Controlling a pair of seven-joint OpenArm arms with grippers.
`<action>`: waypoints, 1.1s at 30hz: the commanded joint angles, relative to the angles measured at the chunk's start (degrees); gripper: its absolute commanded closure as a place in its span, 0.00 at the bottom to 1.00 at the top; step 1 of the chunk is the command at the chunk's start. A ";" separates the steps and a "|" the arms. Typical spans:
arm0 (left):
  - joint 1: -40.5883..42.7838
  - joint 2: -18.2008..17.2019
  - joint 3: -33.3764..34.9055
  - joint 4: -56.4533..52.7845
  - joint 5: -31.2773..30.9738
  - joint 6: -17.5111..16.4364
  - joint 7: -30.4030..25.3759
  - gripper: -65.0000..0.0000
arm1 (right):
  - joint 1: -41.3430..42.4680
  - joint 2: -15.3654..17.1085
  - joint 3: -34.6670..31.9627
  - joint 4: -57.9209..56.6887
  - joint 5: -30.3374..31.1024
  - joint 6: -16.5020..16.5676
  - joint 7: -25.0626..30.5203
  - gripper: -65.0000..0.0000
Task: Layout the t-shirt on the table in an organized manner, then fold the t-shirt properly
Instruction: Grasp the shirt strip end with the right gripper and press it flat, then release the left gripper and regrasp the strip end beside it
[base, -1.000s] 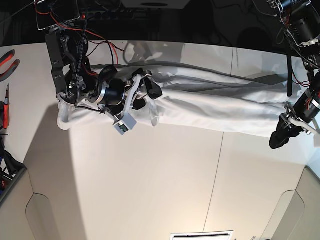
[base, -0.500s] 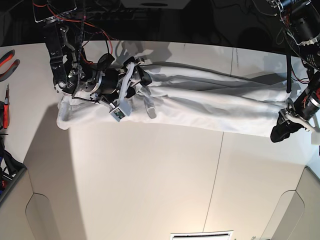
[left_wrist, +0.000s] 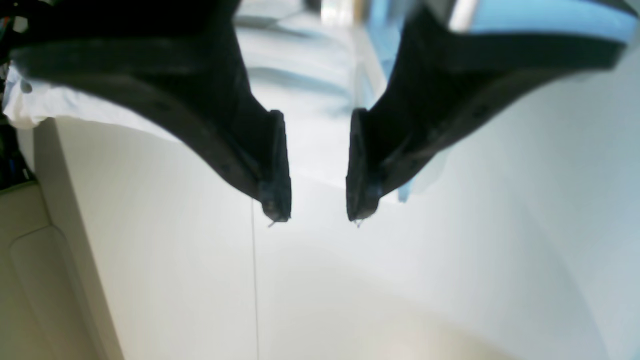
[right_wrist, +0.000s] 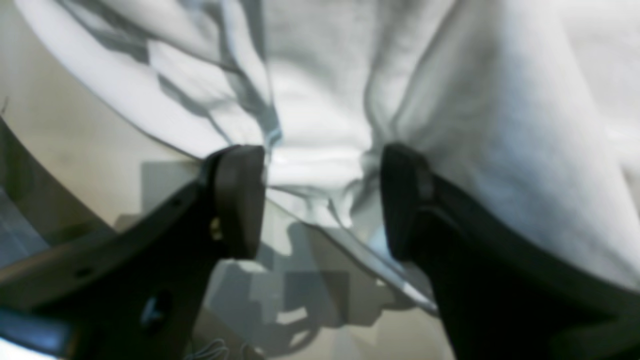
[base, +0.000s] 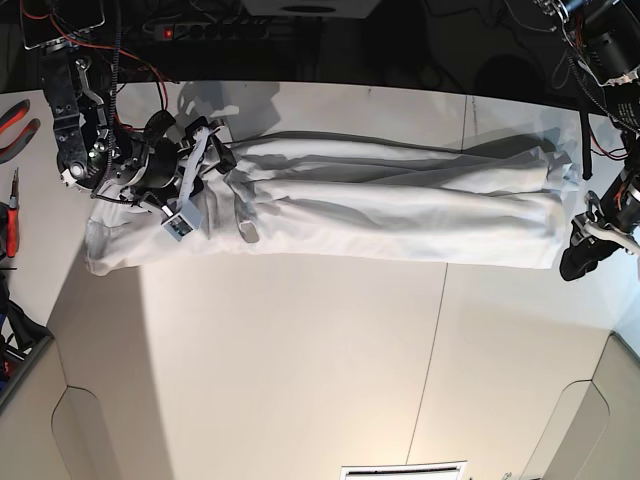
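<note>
The white t-shirt (base: 400, 210) lies bunched in a long wrinkled band across the far half of the table (base: 300, 370). My right gripper (base: 232, 185) drags the band's left part along. In the right wrist view this gripper (right_wrist: 320, 165) is open wide, and folds of the t-shirt (right_wrist: 320, 100) lie between its fingers. My left gripper (base: 580, 255) sits just off the shirt's right end. From the left wrist camera this gripper (left_wrist: 316, 212) is open, with the t-shirt's edge and bare table (left_wrist: 400, 275) showing in the gap. The t-shirt (left_wrist: 300, 75) lies behind it.
Red-handled pliers (base: 15, 125) and other tools (base: 10, 215) lie at the left edge. Cables and a power strip (base: 230, 30) run behind the far edge. A thin dark seam (base: 430, 350) crosses the tabletop. The table's right edge (base: 615, 330) is close to my left gripper.
My right arm has swung toward the base view's left along the shirt, and the shirt's left end now lies further left and flatter. My left gripper has shifted slightly right.
</note>
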 joint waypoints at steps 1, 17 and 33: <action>-0.15 -1.07 -0.24 0.94 -1.09 -0.49 -1.07 0.65 | 0.63 0.63 0.87 0.81 -0.33 -0.90 0.33 0.45; 5.20 -1.09 -0.24 -1.18 6.93 5.03 -6.60 0.48 | 0.63 0.66 2.01 0.81 1.03 -1.05 0.50 0.45; 4.68 -1.14 -10.69 -12.46 -15.41 0.17 0.31 0.34 | 0.61 0.63 2.01 0.81 3.10 -1.01 0.50 0.45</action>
